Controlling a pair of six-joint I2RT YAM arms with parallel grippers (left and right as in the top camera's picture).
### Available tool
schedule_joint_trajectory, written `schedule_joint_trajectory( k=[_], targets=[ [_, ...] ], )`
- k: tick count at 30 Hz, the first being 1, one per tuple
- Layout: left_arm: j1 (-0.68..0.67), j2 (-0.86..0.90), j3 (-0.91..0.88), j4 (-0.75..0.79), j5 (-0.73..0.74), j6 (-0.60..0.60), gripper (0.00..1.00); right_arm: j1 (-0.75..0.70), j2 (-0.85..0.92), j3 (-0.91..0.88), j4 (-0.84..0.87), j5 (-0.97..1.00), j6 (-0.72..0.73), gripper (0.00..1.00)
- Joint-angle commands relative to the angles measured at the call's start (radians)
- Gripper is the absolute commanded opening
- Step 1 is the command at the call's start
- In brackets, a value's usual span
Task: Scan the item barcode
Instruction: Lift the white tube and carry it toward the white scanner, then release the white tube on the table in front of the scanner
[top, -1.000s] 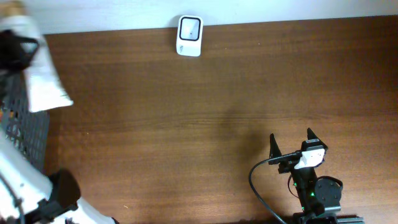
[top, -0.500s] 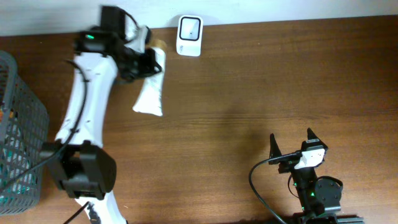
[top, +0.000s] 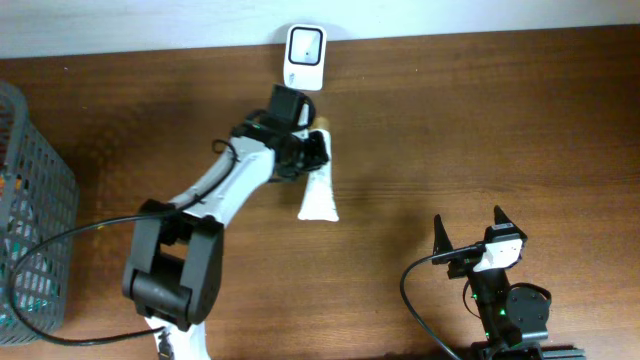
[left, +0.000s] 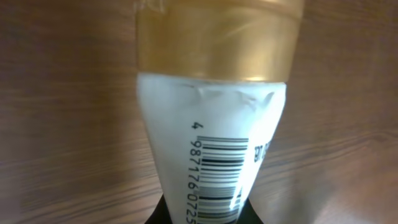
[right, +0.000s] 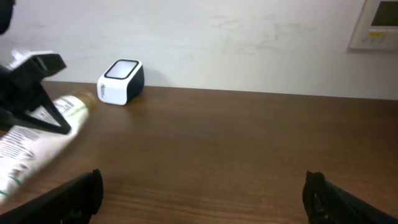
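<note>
Nearest the robot's base, the right gripper (top: 468, 216) hovers over bare table with its two black pointed fingers spread wide apart and nothing between them. A black cable (top: 414, 296) loops beside its arm.

Farther out, toward the middle of the table (top: 520, 120), the left gripper (top: 305, 155) is clamped on a white squeeze tube (top: 320, 190). The tube is soft plastic, flat and wide at its crimped end, which points back toward the robot, and narrowing toward a shiny gold cap (left: 214, 37) that points at the scanner. Just under the cap the white plastic is puckered into small creases. A black barcode (left: 214, 168) faces the left wrist camera, running along the tube's length; its digits begin 4 987176 and the rest runs out of frame. Beside it there is dark print, too cropped to read. From the right wrist view the tube's side carries green and dark lettering, too small to make out.

At the left edge stands a dark grey mesh basket (top: 30, 200).

At the far edge, just beyond the cap, sits the scanner (top: 304, 57), a white rounded box with a dark square window on top. The table is dark brown wood with fine, straight grain. Behind it rises a plain white wall (right: 249, 37), with a beige panel (right: 376, 25) mounted at upper right.
</note>
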Motion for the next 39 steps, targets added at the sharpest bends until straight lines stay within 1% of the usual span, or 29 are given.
schedule_joint_trajectory(
  k=[1,5,6,10,11,12,13,14,16,18,20,22,23,26,28,30,32,34,36,39],
  targets=[
    [-0.075,-0.003,-0.015,0.072,-0.061,-0.111,0.00,0.006,-0.006,-0.005,-0.005,0.002,0.000,0.98],
    [-0.114,0.028,-0.015,0.104,-0.107,-0.111,0.04,0.006,-0.006,-0.005,-0.005,0.002,0.000,0.98],
    [-0.116,0.035,-0.015,0.105,-0.121,-0.111,0.11,0.006,-0.006,-0.005,-0.004,0.002,0.000,0.98],
    [-0.116,0.040,-0.015,0.109,-0.156,-0.109,0.44,0.006,-0.006,-0.005,-0.004,0.002,0.000,0.98],
    [-0.116,0.040,-0.014,0.115,-0.174,-0.109,0.46,0.006,-0.006,-0.005,-0.004,0.002,0.000,0.98],
    [-0.116,0.040,-0.014,0.116,-0.184,-0.101,0.38,0.006,-0.006,-0.005,-0.004,0.002,0.000,0.98],
    [-0.115,0.040,-0.014,0.116,-0.201,-0.095,0.33,0.006,-0.006,-0.005,-0.005,0.002,0.000,0.98],
    [-0.113,0.039,-0.010,0.115,-0.216,-0.080,0.32,0.006,-0.006,-0.005,-0.004,0.002,0.000,0.98],
    [-0.105,0.033,0.008,0.106,-0.220,-0.023,0.33,0.006,-0.006,-0.005,-0.004,0.002,0.000,0.98],
    [-0.095,0.014,0.042,0.059,-0.222,0.043,0.34,0.006,-0.006,-0.005,-0.004,0.002,0.000,0.98],
    [-0.092,-0.005,0.068,0.021,-0.222,0.128,0.30,0.006,-0.006,-0.005,-0.005,0.002,0.000,0.98],
    [-0.092,-0.021,0.073,0.004,-0.222,0.189,0.21,0.006,-0.006,-0.005,-0.004,0.002,0.000,0.98],
    [-0.093,-0.026,0.074,-0.006,-0.222,0.212,0.13,0.006,-0.006,-0.005,-0.005,0.002,0.000,0.98],
    [-0.093,-0.024,0.072,-0.050,-0.230,0.219,0.08,0.006,-0.006,-0.005,-0.004,0.002,0.000,0.98],
    [-0.094,-0.023,0.072,-0.095,-0.285,0.221,0.03,0.006,-0.006,-0.005,-0.004,0.002,0.000,0.98],
    [-0.094,-0.022,0.072,-0.137,-0.352,0.222,0.02,0.006,-0.006,-0.005,-0.004,0.002,0.000,0.98],
    [-0.093,-0.022,0.072,-0.170,-0.389,0.229,0.00,0.006,-0.006,-0.005,-0.005,0.002,0.000,0.98],
    [-0.093,-0.022,0.072,-0.195,-0.386,0.257,0.00,0.006,-0.006,-0.005,-0.004,0.002,0.000,0.98],
    [-0.093,-0.022,0.072,-0.204,-0.375,0.260,0.00,0.006,-0.006,-0.005,-0.004,0.002,0.000,0.98],
    [-0.094,-0.022,0.072,-0.204,-0.295,0.302,0.00,0.006,-0.006,-0.005,-0.005,0.002,0.000,0.98]
  ],
)
